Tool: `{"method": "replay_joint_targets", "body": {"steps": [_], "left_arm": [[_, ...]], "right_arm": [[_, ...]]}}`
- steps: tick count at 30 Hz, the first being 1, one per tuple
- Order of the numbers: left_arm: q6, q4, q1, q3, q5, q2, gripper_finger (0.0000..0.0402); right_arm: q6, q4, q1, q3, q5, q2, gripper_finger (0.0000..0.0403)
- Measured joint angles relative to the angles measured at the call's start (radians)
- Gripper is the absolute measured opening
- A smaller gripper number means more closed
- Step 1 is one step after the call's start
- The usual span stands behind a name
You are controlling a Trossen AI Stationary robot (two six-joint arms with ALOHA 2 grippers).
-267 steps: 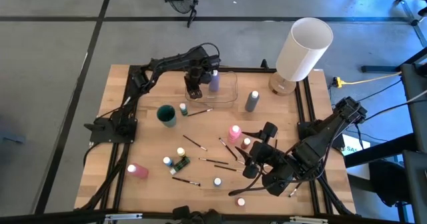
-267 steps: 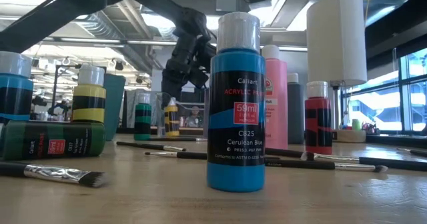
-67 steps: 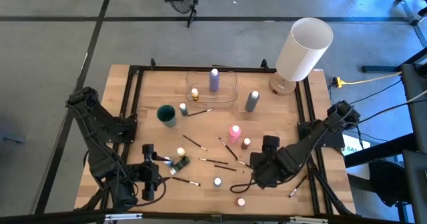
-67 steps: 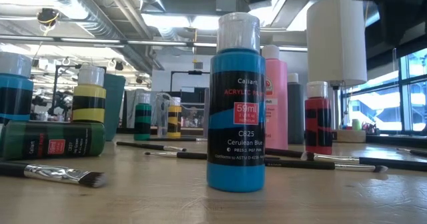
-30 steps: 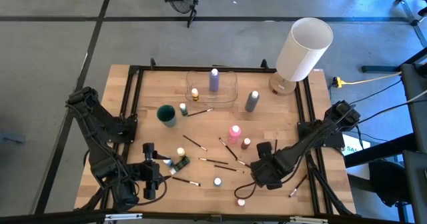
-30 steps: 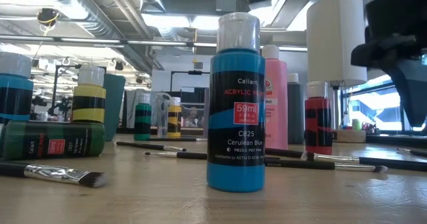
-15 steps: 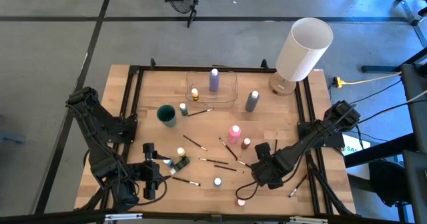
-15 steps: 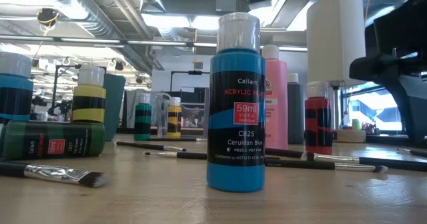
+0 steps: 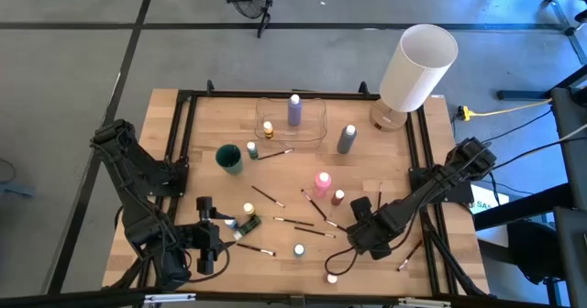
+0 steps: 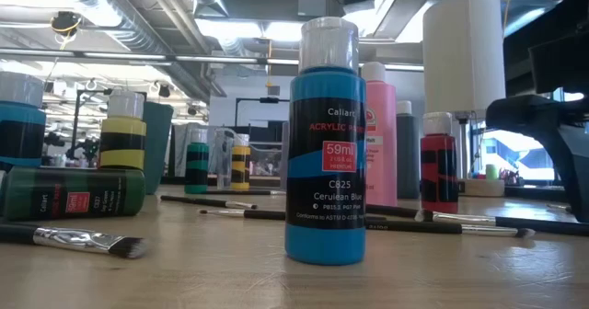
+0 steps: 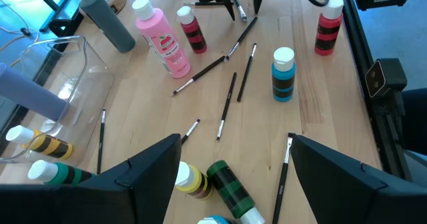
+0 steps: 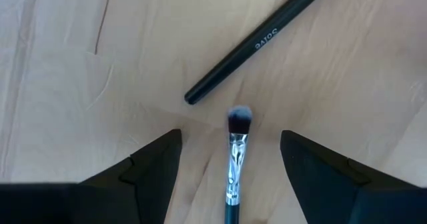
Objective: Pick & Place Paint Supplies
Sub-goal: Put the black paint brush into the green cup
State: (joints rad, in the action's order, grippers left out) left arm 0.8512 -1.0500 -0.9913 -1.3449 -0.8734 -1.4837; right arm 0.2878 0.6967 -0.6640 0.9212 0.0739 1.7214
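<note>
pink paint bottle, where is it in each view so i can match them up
High view: the pink paint bottle stands mid-table, right of centre.
Low view: it rises just behind the blue paint bottle, to its right.
Left wrist view: it sits upper left, tilted in the picture.
Right wrist view: not in it.
Shared landmark: the small red paint bottle right beside it.

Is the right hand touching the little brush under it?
Apart. The right wrist view shows the brush lying between the open right hand, bare wood each side.
</note>
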Motion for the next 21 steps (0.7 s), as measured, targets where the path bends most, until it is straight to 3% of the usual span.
{"method": "replay_joint_targets", "body": {"steps": [21], "left_arm": [[-0.012,0.0,0.0,0.0,0.0,0.0,0.0281]], "right_arm": [[0.03,-0.003,0.001,-0.003,-0.001,0.003,0.0252]]}}
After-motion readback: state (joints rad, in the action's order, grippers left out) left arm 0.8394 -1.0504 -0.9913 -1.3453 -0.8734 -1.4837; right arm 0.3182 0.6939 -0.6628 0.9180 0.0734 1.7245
